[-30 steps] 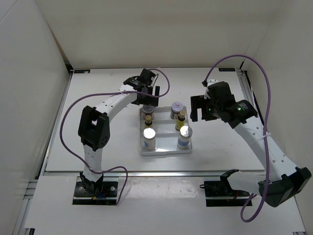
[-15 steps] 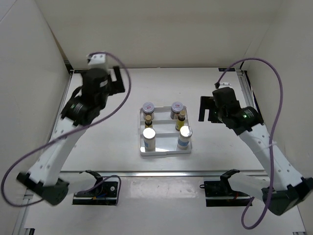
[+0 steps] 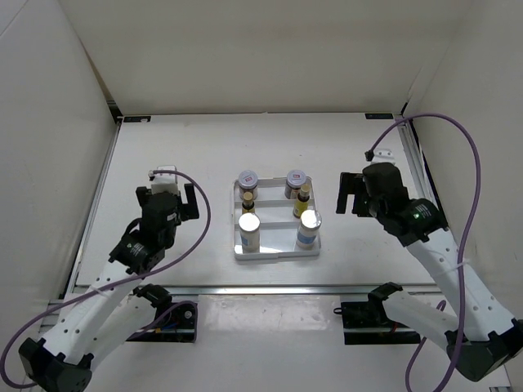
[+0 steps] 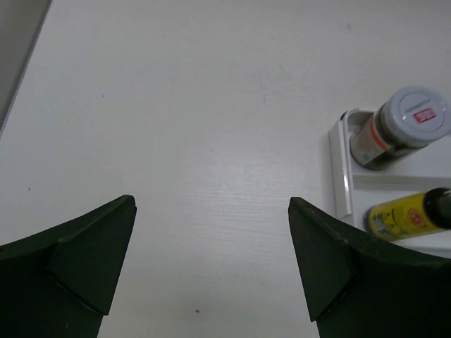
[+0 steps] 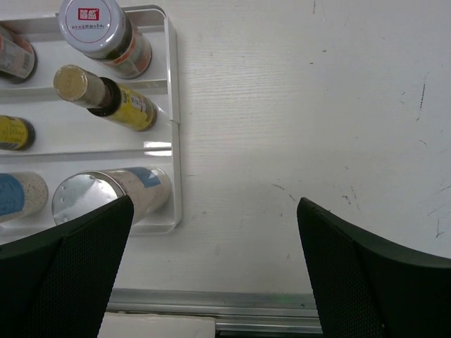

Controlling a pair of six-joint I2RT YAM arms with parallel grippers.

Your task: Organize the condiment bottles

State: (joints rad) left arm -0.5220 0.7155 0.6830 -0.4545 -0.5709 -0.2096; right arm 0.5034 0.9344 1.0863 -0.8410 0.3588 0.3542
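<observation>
Left arm [image 3: 98, 287]: lower left of the overhead frame, reaching from the base up toward centre-left, wrist over open tabletop.
Left gripper [image 4: 211, 202]: jaws spread wide, nothing between them; left of the tray and well apart from it.
Right arm [image 3: 445, 257]: right side of the overhead frame, bent at the elbow, wrist turned toward the tray.
Right gripper [image 5: 215, 203]: jaws spread wide, nothing held; near the tray's right rim, not touching.
Tray [image 3: 276, 252]: flat, white, rectangular; centre of the overhead frame; three rows.
Jars [image 3: 248, 179]: two, squat, red-marked white lids; upper row of the tray, one per side.
Yellow bottles [image 3: 302, 198]: two, slim, tan-capped; middle row.
Shakers [image 3: 249, 229]: two, taller, silver-topped; lower row.
Open room: broad stretch of table [image 3: 163, 155] left of and above the tray; narrower strip to its right.
Edges: metal rail [image 3: 270, 288] along the table's lower edge in the overhead frame.
Cables [image 3: 470, 188]: purple, looping off each wrist.
Surface: white, matt; faint scuffs and dark specks in the right wrist view.
Room: plain white walls [image 3: 261, 57] at top, left and right of the frame.
</observation>
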